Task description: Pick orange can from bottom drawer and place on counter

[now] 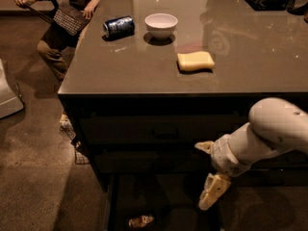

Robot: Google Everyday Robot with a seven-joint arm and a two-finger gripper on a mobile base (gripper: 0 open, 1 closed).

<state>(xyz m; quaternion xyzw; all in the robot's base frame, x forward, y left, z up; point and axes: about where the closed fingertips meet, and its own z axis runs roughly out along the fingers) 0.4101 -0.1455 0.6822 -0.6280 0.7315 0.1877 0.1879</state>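
The orange can (141,221) lies on its side on the floor of the open bottom drawer (178,211), near its front left. My gripper (206,174) hangs in front of the cabinet, above the drawer's right part, right of and above the can. Its fingers (211,191) are spread apart and hold nothing. The white arm reaches in from the right. The counter (144,66) is the glossy grey-brown top above the drawers.
On the counter lie a dark blue can (119,26), a white bowl (161,25) and a yellow sponge (195,61). Two shut drawers (163,134) sit above the open one. A seated person (62,18) is at the far left corner. A white object (7,97) stands left.
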